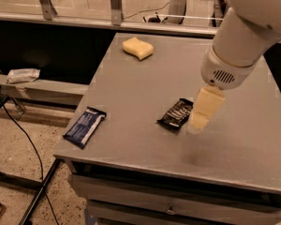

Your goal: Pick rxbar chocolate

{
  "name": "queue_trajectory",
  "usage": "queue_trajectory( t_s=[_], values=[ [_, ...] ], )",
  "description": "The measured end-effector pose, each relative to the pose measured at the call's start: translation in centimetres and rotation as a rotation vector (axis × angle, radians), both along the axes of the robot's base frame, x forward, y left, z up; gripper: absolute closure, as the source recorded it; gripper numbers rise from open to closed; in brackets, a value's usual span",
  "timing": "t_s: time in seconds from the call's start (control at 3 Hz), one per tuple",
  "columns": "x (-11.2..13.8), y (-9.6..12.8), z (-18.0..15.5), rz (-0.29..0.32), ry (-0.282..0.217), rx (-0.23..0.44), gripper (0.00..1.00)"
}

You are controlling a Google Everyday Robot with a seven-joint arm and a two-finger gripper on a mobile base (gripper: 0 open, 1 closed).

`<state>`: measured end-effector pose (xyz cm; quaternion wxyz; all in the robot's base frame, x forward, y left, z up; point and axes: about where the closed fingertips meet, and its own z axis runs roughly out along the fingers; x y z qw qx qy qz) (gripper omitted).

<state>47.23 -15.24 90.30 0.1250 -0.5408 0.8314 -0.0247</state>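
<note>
One rxbar chocolate lies flat on the grey table: black wrapper w/ whitish lettering, set diagonally, right of the table's middle and toward the front. The gripper hangs just beside the bar's right end, tip still well above the tabletop and overlapping the wrapper's edge in this view; can't tell if it's touching. Can't tell how far open the gripper is either (it reads as one pale blob), and nothing looks held. The arm's wrist comes in from the upper right above it.

Step in hand, as I judge it: final approach before the grasp. To do it well:
- shift left so the gripper centres over the bar, not its end
- turn the wrist so the closing direction runs across the bar's short width, i.e. square to the diagonal
- come down nearly to the surface, since the bar is thin & glossy, prob. slippery
- close gently, then lift straight up

Further out, a dark blue bar sits at the front-left edge, well apart: wrong one, leave it. A yellow sponge lies at the back, well apart too.
</note>
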Motion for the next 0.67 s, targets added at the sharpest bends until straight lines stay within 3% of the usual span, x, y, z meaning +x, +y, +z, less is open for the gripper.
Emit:
queue_trajectory(
  t_s=[0.33, 0.67],
  values=[
    [0.6, 2.5, -3.1, 0.000, 0.056, 0.004, 0.00],
    [1.3, 3.5, -5.7, -0.016, 0.098, -0.008, 0.00]
  ],
)
